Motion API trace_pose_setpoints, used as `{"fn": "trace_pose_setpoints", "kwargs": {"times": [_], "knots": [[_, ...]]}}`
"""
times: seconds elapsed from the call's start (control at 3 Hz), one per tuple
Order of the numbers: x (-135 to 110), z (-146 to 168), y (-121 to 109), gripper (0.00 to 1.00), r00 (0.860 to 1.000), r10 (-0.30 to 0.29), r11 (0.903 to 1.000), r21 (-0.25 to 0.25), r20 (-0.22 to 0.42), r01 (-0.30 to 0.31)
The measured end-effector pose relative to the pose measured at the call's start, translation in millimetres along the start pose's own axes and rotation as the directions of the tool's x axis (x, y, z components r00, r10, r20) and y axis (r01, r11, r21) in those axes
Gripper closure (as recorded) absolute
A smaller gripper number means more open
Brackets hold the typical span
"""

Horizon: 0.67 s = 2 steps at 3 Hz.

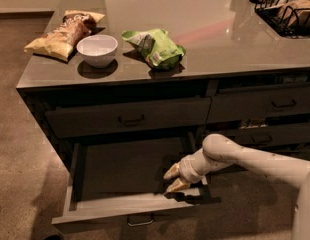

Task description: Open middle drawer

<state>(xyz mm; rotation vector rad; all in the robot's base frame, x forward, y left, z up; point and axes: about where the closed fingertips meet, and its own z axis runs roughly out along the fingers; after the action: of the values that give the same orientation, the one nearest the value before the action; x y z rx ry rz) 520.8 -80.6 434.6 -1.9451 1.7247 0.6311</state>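
The lower left drawer [126, 204] stands pulled well out. The gripper [171, 180], fingers spread, sits inside its right front corner. A straight, level outward pull should avoid jamming.

Yellow snack bag [62, 31], white bowl [97, 49], green bag [154, 46] and wire basket [287, 9] sit on the grey bench [210, 21]; below, the end effector [174, 178] reaches into the open lower left drawer [120, 171].
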Motion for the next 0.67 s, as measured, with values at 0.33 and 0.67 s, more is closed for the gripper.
{"fn": "trace_pose_setpoints", "kwargs": {"times": [0.33,0.67], "knots": [[-13.8,-29.5,-18.1,0.33,0.997,-0.016,0.9954,0.095,0.082,0.008],[-13.5,-24.8,-16.1,0.1,0.997,-0.015,0.9965,0.084,0.076,0.009]]}}
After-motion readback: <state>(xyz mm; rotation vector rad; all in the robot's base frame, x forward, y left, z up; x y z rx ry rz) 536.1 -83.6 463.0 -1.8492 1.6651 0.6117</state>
